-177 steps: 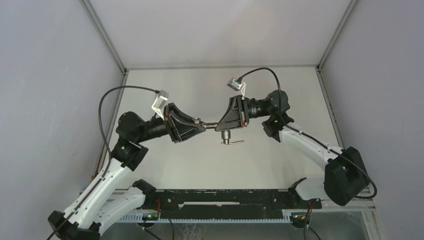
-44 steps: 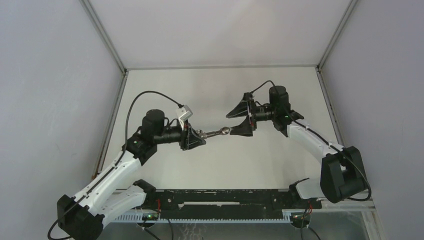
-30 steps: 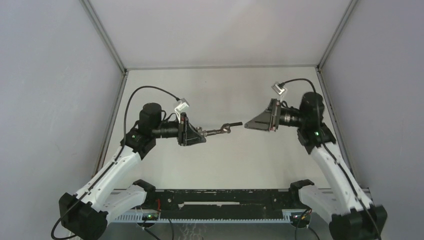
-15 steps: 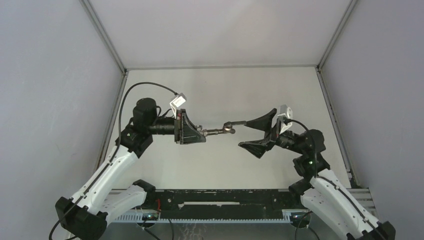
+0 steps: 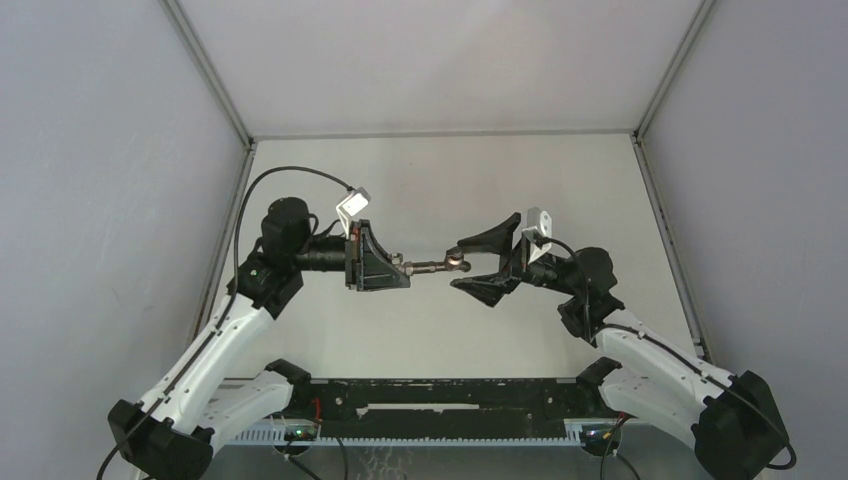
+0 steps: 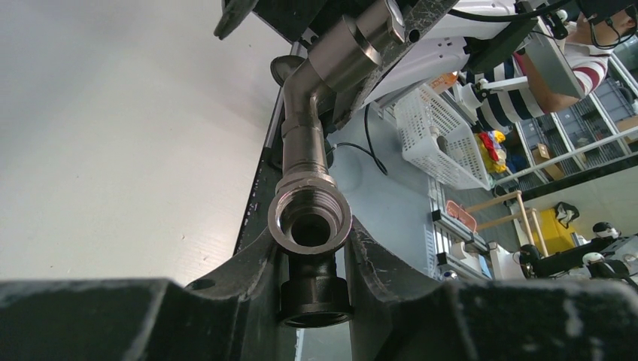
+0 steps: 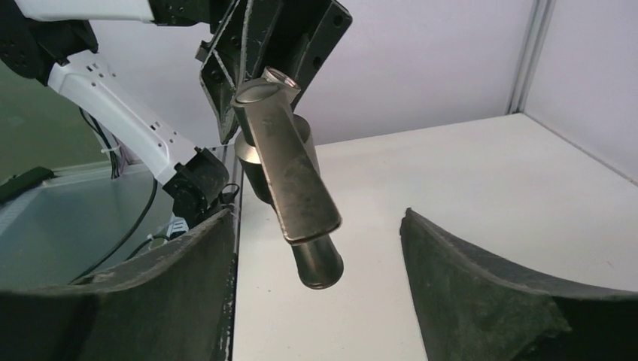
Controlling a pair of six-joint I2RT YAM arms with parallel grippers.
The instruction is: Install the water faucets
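Note:
The grey metal water faucet (image 5: 432, 265) hangs level above the table, its stem and stubby fitting joined in one piece. My left gripper (image 5: 403, 270) is shut on the threaded fitting (image 6: 309, 219), and the stem (image 6: 305, 128) runs away from the fingers. My right gripper (image 5: 453, 266) is open, with one finger on each side of the faucet's free end. In the right wrist view the flat lever handle (image 7: 290, 169) and the round spout end (image 7: 317, 267) hang between the wide-apart fingers (image 7: 466, 278) without touching them.
The white table (image 5: 440, 180) lies under both arms, with grey walls at the back and sides. A black rail (image 5: 440, 395) runs along the near edge between the arm bases.
The right arm swung away from the faucet, then came back lower and nearer. Its open jaws now straddle the faucet's free end. The left gripper kept its hold and shifted slightly.

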